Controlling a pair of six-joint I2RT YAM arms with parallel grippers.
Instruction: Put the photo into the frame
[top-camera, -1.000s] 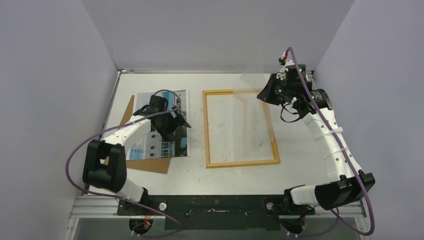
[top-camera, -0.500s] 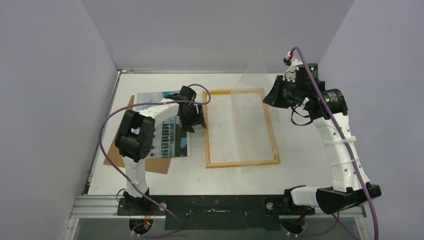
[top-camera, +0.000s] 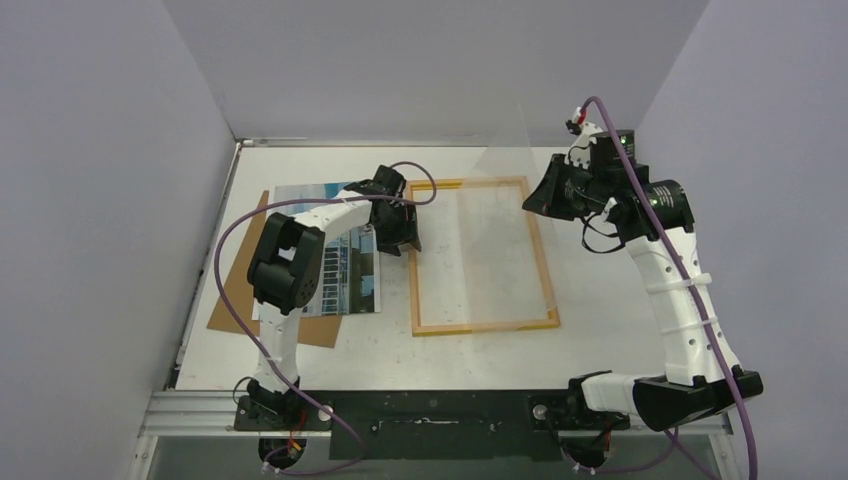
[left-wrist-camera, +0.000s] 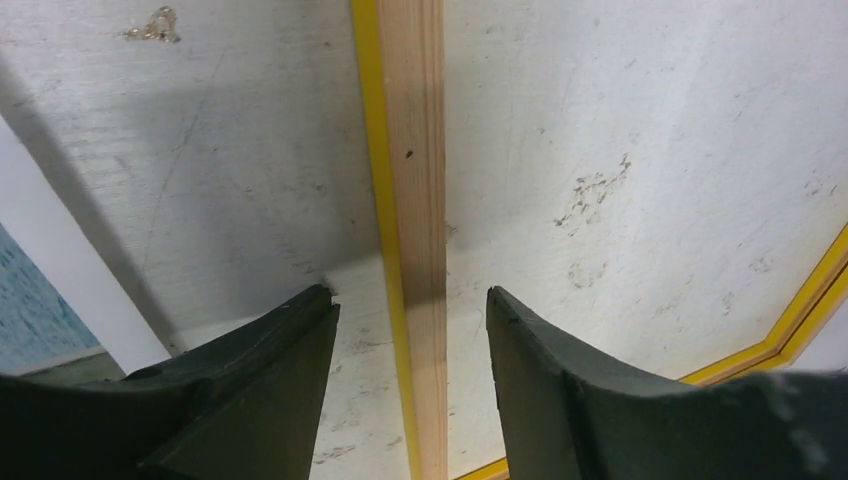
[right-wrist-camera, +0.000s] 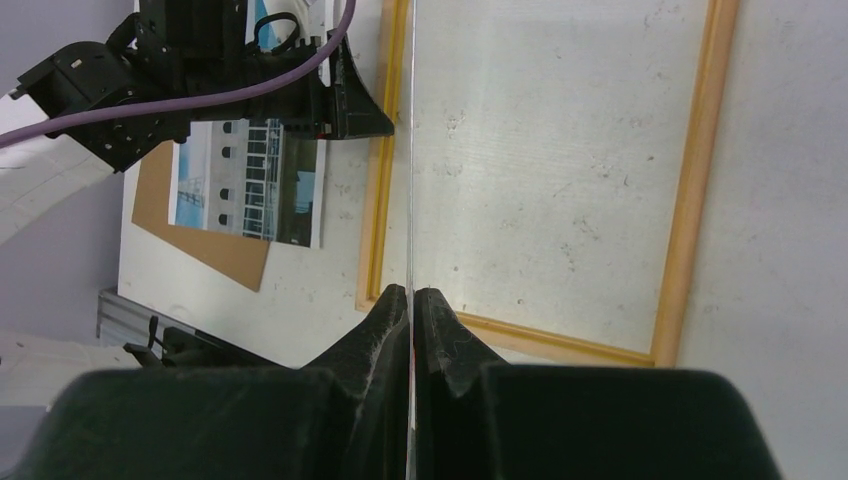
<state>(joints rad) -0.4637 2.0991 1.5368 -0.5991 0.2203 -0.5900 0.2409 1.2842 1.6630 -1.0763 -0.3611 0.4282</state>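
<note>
The frame (top-camera: 485, 325) lies flat mid-table with its light wood back up and a yellow edge showing. My left gripper (top-camera: 408, 240) is open and straddles the frame's left rail (left-wrist-camera: 412, 150); both fingers stand apart from the wood. The photo (top-camera: 340, 280), a white building under blue sky, lies face up left of the frame, and its white margin (left-wrist-camera: 70, 280) shows beside the left finger. My right gripper (top-camera: 535, 195) hangs over the frame's far right corner, shut on a thin clear pane (right-wrist-camera: 411, 150) seen edge-on. From the right wrist view, the frame (right-wrist-camera: 690, 200) lies below.
A brown backing board (top-camera: 300, 330) lies under the photo, sticking out at its near and left sides. White walls close in the table on the left, back and right. The left arm's purple cable (top-camera: 235, 250) loops over the photo's left side.
My left gripper moved right, off the photo and over the frame's left rail, and its jaws narrowed. My right gripper rose slightly with the pane, then drifted slowly left.
</note>
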